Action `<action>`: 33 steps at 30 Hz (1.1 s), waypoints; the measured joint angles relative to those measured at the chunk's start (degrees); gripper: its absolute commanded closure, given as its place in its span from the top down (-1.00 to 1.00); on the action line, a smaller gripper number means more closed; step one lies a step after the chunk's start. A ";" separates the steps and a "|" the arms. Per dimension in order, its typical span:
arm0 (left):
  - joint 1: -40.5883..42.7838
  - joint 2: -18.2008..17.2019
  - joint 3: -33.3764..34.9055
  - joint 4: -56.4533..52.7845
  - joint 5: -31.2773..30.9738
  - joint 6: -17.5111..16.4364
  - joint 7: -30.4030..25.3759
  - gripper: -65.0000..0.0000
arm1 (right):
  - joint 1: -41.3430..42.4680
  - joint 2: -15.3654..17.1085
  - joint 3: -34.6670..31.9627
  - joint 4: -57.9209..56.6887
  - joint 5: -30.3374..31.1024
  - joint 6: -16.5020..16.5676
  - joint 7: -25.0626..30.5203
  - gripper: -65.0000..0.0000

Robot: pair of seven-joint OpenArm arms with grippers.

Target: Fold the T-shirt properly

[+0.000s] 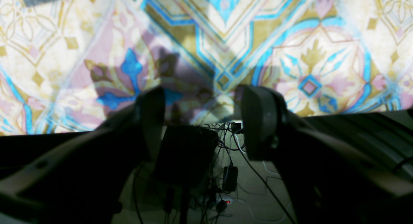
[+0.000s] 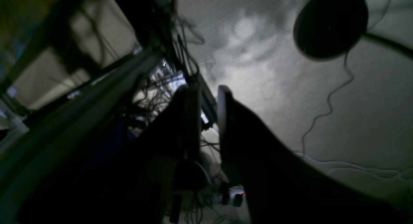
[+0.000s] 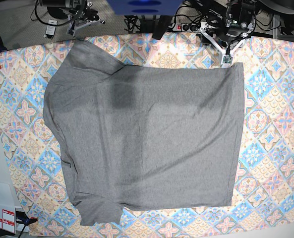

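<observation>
1. One T-shirt is spread flat over the middle of the tablecloth, with sleeves toward the base view's left edge and the hem toward its right.
2. A darker shadow band is seen across the upper part of the shirt.
3. The left gripper is held wide apart with nothing between the fingers; it is seen over the patterned cloth near the table edge, with a small grey patch of the shirt at the top left corner of its wrist view.
4. In the base view the left gripper is placed at the far edge, just beside the shirt's upper right corner.
5. The right gripper is narrowed to a thin gap, and nothing is seen gripped in it; it is pointed off the table toward the floor and cables.
6. The right arm is moving beyond the far edge, near the shirt's upper left corner.
</observation>
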 measured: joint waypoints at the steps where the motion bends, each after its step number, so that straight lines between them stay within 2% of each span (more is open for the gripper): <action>1: 0.02 0.00 0.00 0.00 0.00 0.00 0.02 0.14 | -0.55 0.00 0.00 -0.07 0.00 0.00 -0.24 -0.72; 6: 0.00 0.02 0.00 0.00 0.00 0.00 0.00 0.14 | -2.80 -0.33 0.00 -0.87 -0.04 -0.66 -2.16 -0.72; 12: -1.62 0.02 0.02 0.00 0.00 0.00 0.57 0.14 | 1.22 -0.31 0.00 -0.20 0.00 0.31 0.04 -0.72; 19: -1.42 0.02 0.02 0.00 0.00 -0.02 0.83 0.14 | 1.95 -0.37 0.02 -0.87 -0.04 -0.79 -1.99 -0.72; 25: -1.70 0.00 0.02 0.00 0.00 0.00 0.50 0.14 | 6.51 -3.15 0.02 -0.66 0.02 -0.59 -1.11 -0.72; 33: -1.55 0.04 0.02 0.00 0.00 0.00 0.46 0.14 | 7.43 -7.96 0.09 -0.81 0.00 -0.63 -1.68 -0.72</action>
